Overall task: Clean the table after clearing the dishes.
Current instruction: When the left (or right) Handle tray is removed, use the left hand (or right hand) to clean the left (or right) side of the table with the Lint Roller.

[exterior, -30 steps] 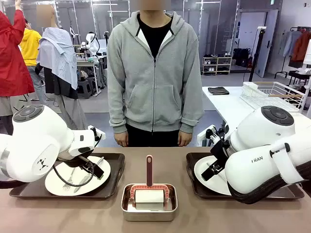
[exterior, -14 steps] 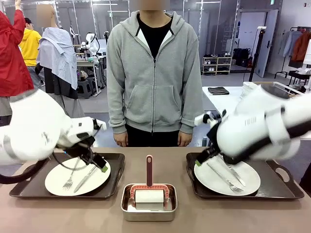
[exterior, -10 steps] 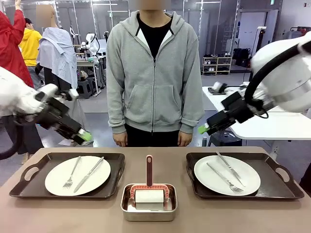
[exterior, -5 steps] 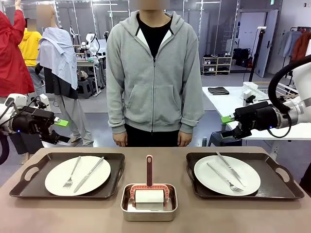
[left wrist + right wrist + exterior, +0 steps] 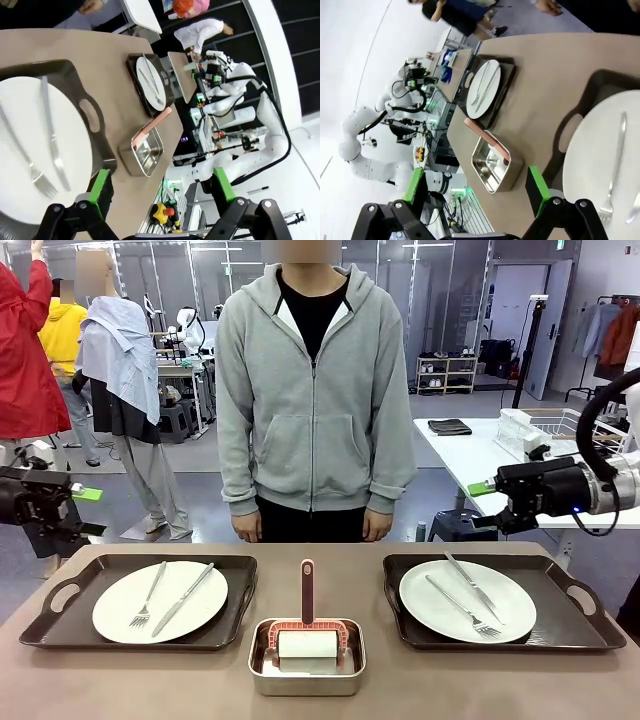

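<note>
Though wide apart, all fingers [image 5: 102, 186] empty.

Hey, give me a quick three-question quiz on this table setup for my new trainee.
1. True or false: the left hand and the right hand are both open and empty.
2. What stands between the left tray and the right tray? A) a mug B) a steel pan C) a bowl
3. How many white plates are set out?
Key: 1 true; 2 B; 3 two.
</note>
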Controlling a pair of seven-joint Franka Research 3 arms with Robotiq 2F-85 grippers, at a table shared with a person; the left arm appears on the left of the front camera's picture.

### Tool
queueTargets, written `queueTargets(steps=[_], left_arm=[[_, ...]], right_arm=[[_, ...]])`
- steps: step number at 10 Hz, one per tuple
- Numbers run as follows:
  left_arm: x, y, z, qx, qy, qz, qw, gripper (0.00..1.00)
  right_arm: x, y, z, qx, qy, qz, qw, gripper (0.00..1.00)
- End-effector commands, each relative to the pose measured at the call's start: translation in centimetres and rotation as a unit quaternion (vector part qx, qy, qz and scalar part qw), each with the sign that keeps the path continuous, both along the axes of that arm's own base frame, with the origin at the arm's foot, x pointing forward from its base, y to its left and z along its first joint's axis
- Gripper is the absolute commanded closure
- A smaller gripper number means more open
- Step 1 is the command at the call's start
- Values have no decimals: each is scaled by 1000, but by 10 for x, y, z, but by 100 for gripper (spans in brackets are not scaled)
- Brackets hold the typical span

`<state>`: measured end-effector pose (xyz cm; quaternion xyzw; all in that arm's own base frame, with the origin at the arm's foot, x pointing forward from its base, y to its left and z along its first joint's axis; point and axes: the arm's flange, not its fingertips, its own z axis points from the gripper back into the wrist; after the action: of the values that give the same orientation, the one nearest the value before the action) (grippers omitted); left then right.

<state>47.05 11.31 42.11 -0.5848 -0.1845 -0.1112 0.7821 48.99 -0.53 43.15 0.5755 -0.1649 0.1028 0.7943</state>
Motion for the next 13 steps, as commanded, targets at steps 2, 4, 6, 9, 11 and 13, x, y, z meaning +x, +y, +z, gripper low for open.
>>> queueTargets(steps=[2,4,6,9,11,13], left_arm=[[7,-16,0,1,0,-17,1000,0],[7,-16,0,1,0,-17,1000,0],[5,-19,-2,1,1,-20,1000,0],[21,39,-12,-19,2,-19,1000,0],[23,94,-17,-23,2,13,1000,0],[17,164,-27,-46,9,69,997,0]], right_arm=[[9,8,5,3,-8,22,1000,0],[9,8,5,3,-8,22,1000,0],[9,8,5,3,-8,22,1000,0],[21,-42,-4,30,7,-44,999,0],[24,-99,-14,66,15,-108,992,0],[11,-167,-19,104,25,-195,975,0]])
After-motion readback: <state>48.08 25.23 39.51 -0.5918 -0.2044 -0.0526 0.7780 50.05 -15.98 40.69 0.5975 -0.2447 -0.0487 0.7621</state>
